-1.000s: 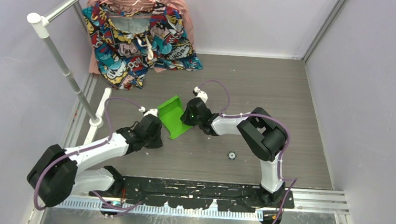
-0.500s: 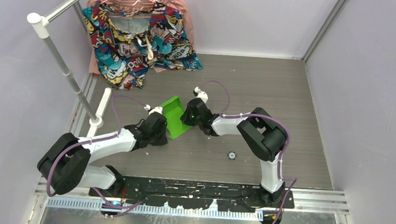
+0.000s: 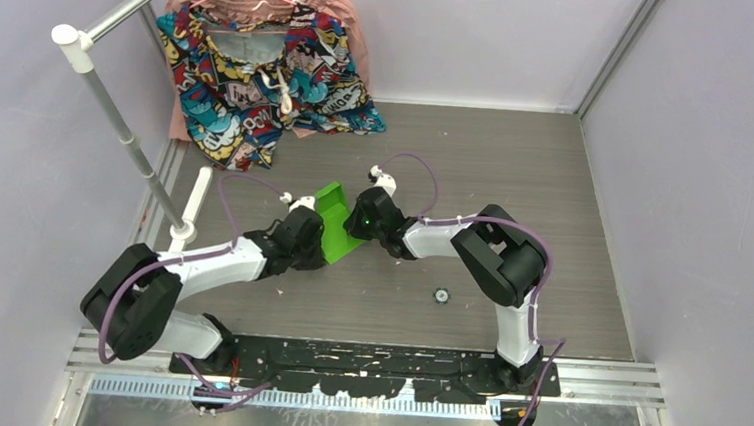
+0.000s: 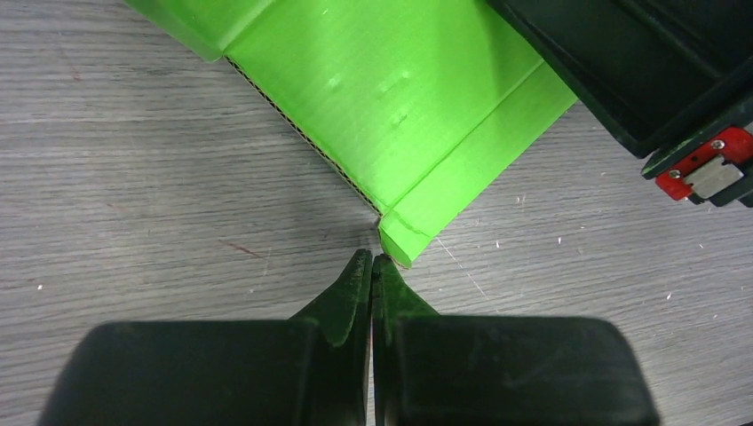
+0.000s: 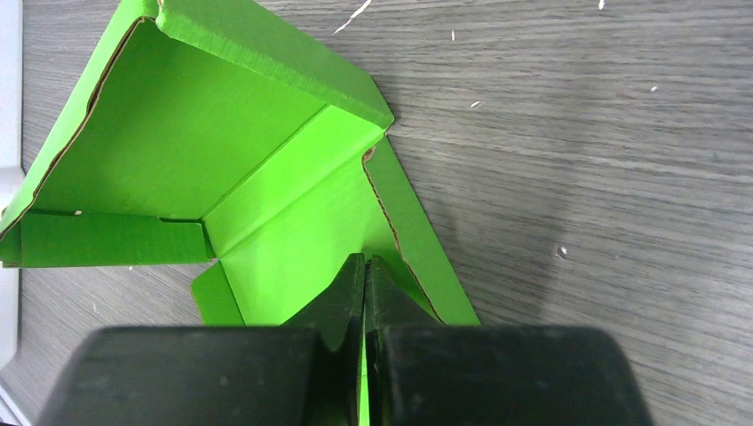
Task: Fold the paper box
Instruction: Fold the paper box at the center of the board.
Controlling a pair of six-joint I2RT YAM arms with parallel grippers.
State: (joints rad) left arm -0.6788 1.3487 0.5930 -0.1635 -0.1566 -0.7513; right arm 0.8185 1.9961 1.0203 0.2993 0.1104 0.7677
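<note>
From above, the paper box [image 3: 332,220] sits mid-desk [image 3: 515,183] wedged between both arms, with one wall standing and the rest lying flat. Left wrist cam: the left gripper [image 4: 371,264] has its fingers pressed together, tips just beside the box's near corner, I'd guess to nudge that flap up. Right wrist cam: the right gripper [image 5: 364,264] is closed too, tips on the flat lime panel, probably pinning it down. The card's only half-folded, creases and brown corrugated edges showing.

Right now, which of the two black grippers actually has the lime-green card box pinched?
Neither: the right gripper is shut empty, tips on a panel of the lime-green card box. The left gripper is shut empty, tips beside the box's corner.
</note>
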